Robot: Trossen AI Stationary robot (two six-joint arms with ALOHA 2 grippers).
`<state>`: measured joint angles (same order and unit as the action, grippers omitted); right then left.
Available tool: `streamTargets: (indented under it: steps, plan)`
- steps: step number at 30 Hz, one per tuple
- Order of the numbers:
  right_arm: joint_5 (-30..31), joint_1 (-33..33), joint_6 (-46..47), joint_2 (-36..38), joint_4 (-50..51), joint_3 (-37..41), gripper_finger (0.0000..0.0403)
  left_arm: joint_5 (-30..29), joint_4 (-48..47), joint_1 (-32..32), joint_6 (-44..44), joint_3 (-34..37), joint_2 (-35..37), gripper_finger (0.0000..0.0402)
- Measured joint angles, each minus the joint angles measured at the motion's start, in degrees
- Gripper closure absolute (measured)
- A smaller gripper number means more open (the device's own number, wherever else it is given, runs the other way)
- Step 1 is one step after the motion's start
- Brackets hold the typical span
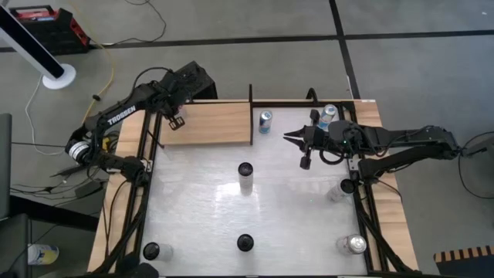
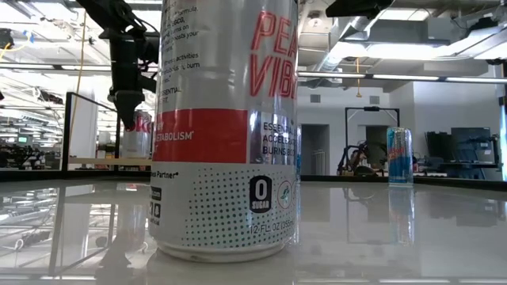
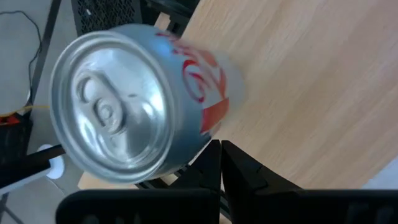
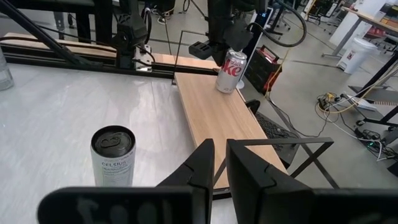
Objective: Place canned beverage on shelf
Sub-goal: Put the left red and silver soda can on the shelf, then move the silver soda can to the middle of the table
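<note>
A silver and red soda can (image 3: pixel 124 106) stands upright on its base at the far-left end of the light-wood shelf (image 1: pixel 208 123), and shows again in the right wrist view (image 4: pixel 231 70). My left gripper (image 3: pixel 221 163) is shut and slants down right beside the can's lower side, over that end of the shelf (image 1: pixel 174 121). My right gripper (image 1: pixel 291 138) hovers above the table to the right of the shelf and points toward it. Its fingers (image 4: pixel 202 165) are all but shut, with nothing between them. My left gripper has its shut fingertips (image 3: pixel 214 149) right against the edge of the can's lower side wall (image 3: pixel 208 127). I cannot tell whether they touch it. The can stands on the shelf on its own base.
A tall Celsius can (image 1: pixel 245 176) stands mid-table, and a blue can (image 1: pixel 265 121) stands just right of the shelf by a black post (image 1: pixel 251 116). More cans stand near the front edge (image 1: pixel 245 243) and along the right side (image 1: pixel 355 245). One large can (image 2: pixel 226 127) fills the low view.
</note>
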<state>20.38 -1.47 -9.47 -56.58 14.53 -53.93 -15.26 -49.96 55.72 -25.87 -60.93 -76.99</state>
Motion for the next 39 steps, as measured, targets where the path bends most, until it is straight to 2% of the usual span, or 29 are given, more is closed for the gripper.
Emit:
streamTargets:
  steps: [10,18,24,30,34,39]
  plan:
    - [0.0,0.0,0.0,0.0,0.0,0.0,0.0335,1.7,-1.2,-0.9,0.5,-0.1,2.1,0.0401]
    - [0.0,0.0,0.0,0.0,0.0,0.0,0.0335,4.2,-4.4,-7.6,3.5,-0.1,7.5,0.0401]
    - [0.0,0.0,0.0,0.0,0.0,0.0,0.0335,9.3,-8.0,-17.0,8.7,-0.1,12.4,0.0401]
    - [0.0,0.0,0.0,0.0,0.0,0.0,0.0335,10.4,-7.8,-30.3,15.8,-0.1,17.9,0.0402]
    - [0.0,0.0,0.0,0.0,-0.1,0.0,0.0335,10.3,0.1,-39.3,20.1,2.1,21.1,0.0401]
    - [0.0,0.0,0.3,0.0,-1.1,0.0,0.0335,9.9,12.9,-48.2,20.8,7.2,23.1,0.0401]
